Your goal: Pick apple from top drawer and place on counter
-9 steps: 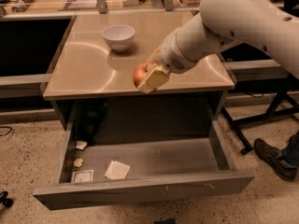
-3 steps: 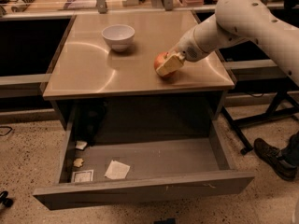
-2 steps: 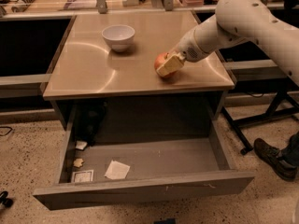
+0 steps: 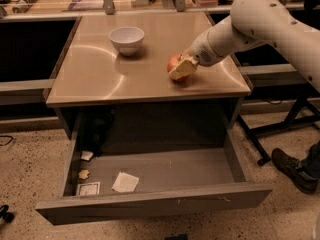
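One broad, shiny beige-tan metal surface [image 4: 100,79] fills the middle of the view. Below it the wide, shallow grey metal drawer [image 4: 150,204] stands pulled fully out. The bulky white robot arm [image 4: 260,19] reaches in from the upper right, cut off by the frame. A small white ceramic bowl [image 4: 126,38] sits well apart, towards the back left.

The small round red-and-yellow apple [image 4: 173,63] is now down at the surface, right of centre. Three seconds ago it was carried nearer the front edge; over the last second it has barely shifted. The pale two-finger hand [image 4: 181,69] is open around the apple, one tan pad across its front.

The carry therefore looks done, and only pulling back seems left. The apple's underside rests on the surface. The far finger is out of sight behind the fruit. White paper scraps [image 4: 125,182] lie on the drawer floor; its back left corner is too dark to read.
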Available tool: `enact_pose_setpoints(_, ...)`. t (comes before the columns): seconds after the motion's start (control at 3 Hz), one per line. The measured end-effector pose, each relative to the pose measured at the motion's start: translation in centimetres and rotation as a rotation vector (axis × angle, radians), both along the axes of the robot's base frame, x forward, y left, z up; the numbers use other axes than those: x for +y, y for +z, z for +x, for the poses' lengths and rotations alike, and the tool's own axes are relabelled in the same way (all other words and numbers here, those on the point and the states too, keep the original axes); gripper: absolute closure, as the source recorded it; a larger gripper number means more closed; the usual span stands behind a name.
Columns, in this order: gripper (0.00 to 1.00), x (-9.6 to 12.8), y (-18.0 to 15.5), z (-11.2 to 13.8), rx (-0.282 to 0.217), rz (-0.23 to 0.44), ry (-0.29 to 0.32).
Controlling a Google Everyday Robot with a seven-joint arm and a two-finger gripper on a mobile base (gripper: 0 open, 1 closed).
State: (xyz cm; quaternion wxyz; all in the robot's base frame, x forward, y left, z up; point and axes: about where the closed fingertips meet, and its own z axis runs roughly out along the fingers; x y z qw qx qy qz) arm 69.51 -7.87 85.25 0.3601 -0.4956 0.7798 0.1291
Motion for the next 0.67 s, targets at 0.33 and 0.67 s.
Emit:
enact_pose_setpoints(0.33,0.00,0.00,0.00,0.00,0.000,0.000,0.000)
enact_pose_setpoints(0.67,0.00,0.00,0.00,0.00,0.000,0.000,0.000)
